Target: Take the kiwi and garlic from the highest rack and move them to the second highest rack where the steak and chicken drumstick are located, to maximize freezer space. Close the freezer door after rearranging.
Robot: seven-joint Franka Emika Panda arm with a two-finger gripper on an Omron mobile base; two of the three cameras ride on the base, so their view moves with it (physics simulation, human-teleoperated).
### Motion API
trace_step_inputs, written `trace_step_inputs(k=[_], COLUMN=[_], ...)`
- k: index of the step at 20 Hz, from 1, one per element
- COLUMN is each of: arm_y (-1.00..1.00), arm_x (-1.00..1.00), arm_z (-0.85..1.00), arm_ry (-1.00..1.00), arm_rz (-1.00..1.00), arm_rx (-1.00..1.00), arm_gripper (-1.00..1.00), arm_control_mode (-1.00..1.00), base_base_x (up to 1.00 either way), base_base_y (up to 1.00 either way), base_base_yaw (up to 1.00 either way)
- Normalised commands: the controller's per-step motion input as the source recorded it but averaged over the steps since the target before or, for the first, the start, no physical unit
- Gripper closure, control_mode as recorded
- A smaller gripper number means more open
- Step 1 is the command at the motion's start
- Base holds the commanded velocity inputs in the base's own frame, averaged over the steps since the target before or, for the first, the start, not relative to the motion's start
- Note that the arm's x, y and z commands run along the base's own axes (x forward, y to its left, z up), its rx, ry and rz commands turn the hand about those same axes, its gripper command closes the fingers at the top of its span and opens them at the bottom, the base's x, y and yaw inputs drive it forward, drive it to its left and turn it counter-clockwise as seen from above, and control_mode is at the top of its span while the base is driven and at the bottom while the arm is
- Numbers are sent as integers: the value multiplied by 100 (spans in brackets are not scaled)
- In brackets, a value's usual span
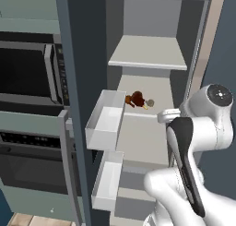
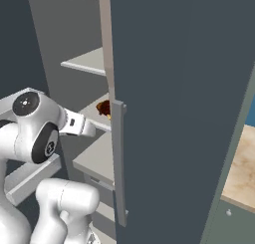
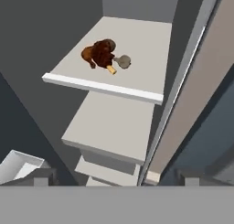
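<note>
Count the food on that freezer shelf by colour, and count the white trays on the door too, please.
Brown meat heap: 1 (its pieces are too merged to count apart)
Grey round item: 1
White door trays: 2
Total: 4

A tall dark blue-grey cabinet front (image 1: 78, 82) stands in the middle of the left base view. To its left a black oven (image 1: 27, 73) sits in the wall, with a long grey handle (image 1: 48, 73). Below it is a second dark oven (image 1: 32, 160) with a grey bar handle (image 1: 67, 169). The cupboards around them are pale grey-green. A bit of light wood floor (image 1: 27, 219) shows at the bottom. In the right base view, a light beige countertop (image 2: 241, 173) shows at the right edge.
</note>
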Motion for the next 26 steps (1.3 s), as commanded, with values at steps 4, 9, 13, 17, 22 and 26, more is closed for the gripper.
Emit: trace_step_inputs(k=[4, 9, 13, 17, 22, 26], arm_y=[17, 24, 16, 19, 0, 0], arm_x=[-92, -63, -64, -39, 0, 0], arm_z=[5, 13, -5, -14, 0, 0], arm_ry=[0, 1, 0, 7, 0, 0], arm_rz=[0, 0, 0, 0, 0, 0], arm_rx=[0, 0, -1, -1, 0, 0], arm_gripper=[-100, -100, -100, -100, -100, -100], arm_control_mode=[-100, -100, -100, 100, 100, 100], base_base_x=[0, 0, 0, -20, -99, -93], base_base_y=[0, 0, 0, 4, 25, 57], base_base_yaw=[0, 0, 0, 0, 0, -10])
